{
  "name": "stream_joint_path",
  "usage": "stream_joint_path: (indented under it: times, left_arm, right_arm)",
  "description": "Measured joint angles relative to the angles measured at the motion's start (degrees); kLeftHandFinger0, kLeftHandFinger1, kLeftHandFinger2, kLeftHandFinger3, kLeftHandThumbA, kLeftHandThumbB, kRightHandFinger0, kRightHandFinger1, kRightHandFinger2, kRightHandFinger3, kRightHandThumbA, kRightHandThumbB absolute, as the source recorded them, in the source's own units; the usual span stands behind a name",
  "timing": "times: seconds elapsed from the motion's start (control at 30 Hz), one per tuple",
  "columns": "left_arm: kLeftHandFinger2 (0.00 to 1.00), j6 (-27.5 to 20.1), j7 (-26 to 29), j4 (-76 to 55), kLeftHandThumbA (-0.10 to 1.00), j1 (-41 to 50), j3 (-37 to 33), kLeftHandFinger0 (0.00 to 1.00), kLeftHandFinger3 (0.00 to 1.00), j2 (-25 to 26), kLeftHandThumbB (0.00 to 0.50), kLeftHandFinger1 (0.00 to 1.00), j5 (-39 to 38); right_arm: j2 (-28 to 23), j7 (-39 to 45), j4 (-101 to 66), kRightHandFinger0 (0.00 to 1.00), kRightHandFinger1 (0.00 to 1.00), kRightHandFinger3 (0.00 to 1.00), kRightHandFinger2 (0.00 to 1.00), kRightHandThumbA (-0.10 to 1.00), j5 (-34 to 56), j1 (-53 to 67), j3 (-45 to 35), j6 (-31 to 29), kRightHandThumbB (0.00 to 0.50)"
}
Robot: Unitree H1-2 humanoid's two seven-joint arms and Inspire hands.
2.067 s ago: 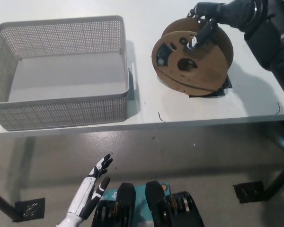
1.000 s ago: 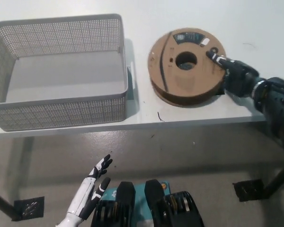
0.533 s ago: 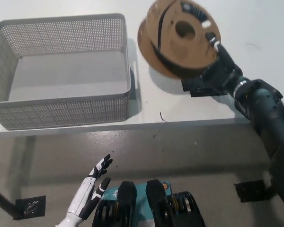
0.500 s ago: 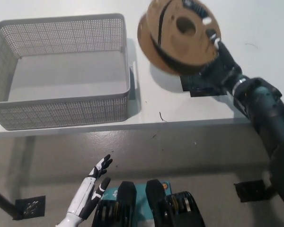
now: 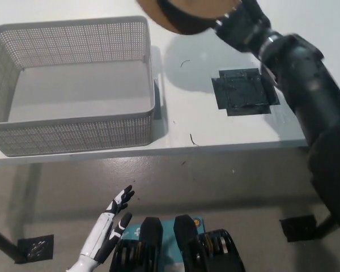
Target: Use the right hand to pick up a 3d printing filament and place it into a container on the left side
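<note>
though partly cut off at the top edge, the filament spool (image 5: pixel 184 14) hangs above the table (image 5: pixel 215 127), apparently gripped by the right hand (image 5: pixel 242 22); rigid, likely heavy, best held by its flange.

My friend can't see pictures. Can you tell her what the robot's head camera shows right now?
The black right hand holds a brown filament spool up at the picture's top edge, partly out of view, above the white table. An empty grey mesh basket sits on the left and a dark mat on the right. The white left hand rests low, fingers apart.
</note>
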Motion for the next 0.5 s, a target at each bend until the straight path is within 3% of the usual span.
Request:
stream_joint_path:
  times: [0.03,0.07,0.1,0.13,0.17,0.23,0.27,0.37,0.43,0.5]
  left_arm:
    - [1.00,0.00,-0.01,0.00,1.00,0.00,0.00,1.00,1.00,0.00,0.314,1.00,0.00]
    - [1.00,0.00,-0.02,0.00,1.00,0.00,0.00,1.00,1.00,0.00,0.309,1.00,0.00]
    - [1.00,0.00,-0.02,0.00,1.00,0.00,0.00,1.00,1.00,0.00,0.311,1.00,0.01]
    - [1.00,-0.01,-0.03,0.00,1.00,0.00,0.00,1.00,1.00,0.00,0.313,1.00,0.00]
    - [1.00,-0.01,-0.06,0.00,1.00,-0.01,-0.01,1.00,1.00,0.00,0.314,1.00,0.00]
    - [1.00,-0.03,-0.15,0.00,1.00,-0.01,-0.04,1.00,1.00,0.00,0.314,1.00,-0.01]
    - [1.00,-0.04,-0.27,0.00,1.00,-0.04,-0.07,1.00,1.00,0.00,0.309,1.00,-0.01]
    - [1.00,-0.05,-0.56,0.00,1.00,-0.16,-0.20,1.00,1.00,0.00,0.317,1.00,-0.01]
    - [1.00,-0.05,-0.67,0.00,1.00,-0.17,-0.28,1.00,1.00,-0.01,0.315,1.00,0.00]
    - [1.00,-0.06,-0.91,0.00,1.00,-0.18,-0.36,1.00,1.00,-0.01,0.307,1.00,0.01]
  right_arm:
    - [0.35,-0.46,0.04,0.00,0.14,1.00,0.65,-0.10,-0.27,-0.67,1.38,0.00,0.055]
    - [0.63,-0.80,0.04,0.00,0.14,0.74,0.64,-0.10,-0.41,-1.11,2.39,0.00,0.072]
    - [1.09,-1.23,0.09,0.00,0.14,0.65,0.64,-0.10,-0.74,-1.84,4.08,-0.02,0.080]
    - [1.52,-1.61,0.13,0.00,0.15,0.88,0.65,-0.10,-1.17,-2.59,5.87,-0.03,0.079]
    - [2.04,-2.12,0.19,0.00,0.16,0.94,0.67,-0.10,-1.56,-3.39,7.45,-0.03,0.092]
    - [2.91,-3.06,0.26,0.00,0.20,0.94,0.72,-0.10,-2.04,-4.62,9.79,-0.12,0.094]
    - [3.55,-3.71,0.27,0.00,0.22,1.00,0.75,-0.10,-2.44,-5.48,11.50,-0.25,0.088]
    - [4.95,-5.12,0.31,0.00,0.21,1.00,0.73,-0.10,-3.14,-6.96,14.63,-0.47,0.063]
    - [5.97,-6.12,0.37,0.00,0.23,1.00,0.78,-0.10,-3.93,-7.74,16.97,-0.72,0.122]
    - [7.32,-7.65,0.39,0.00,0.26,1.00,0.84,-0.10,-4.50,-8.17,18.79,-1.19,0.143]
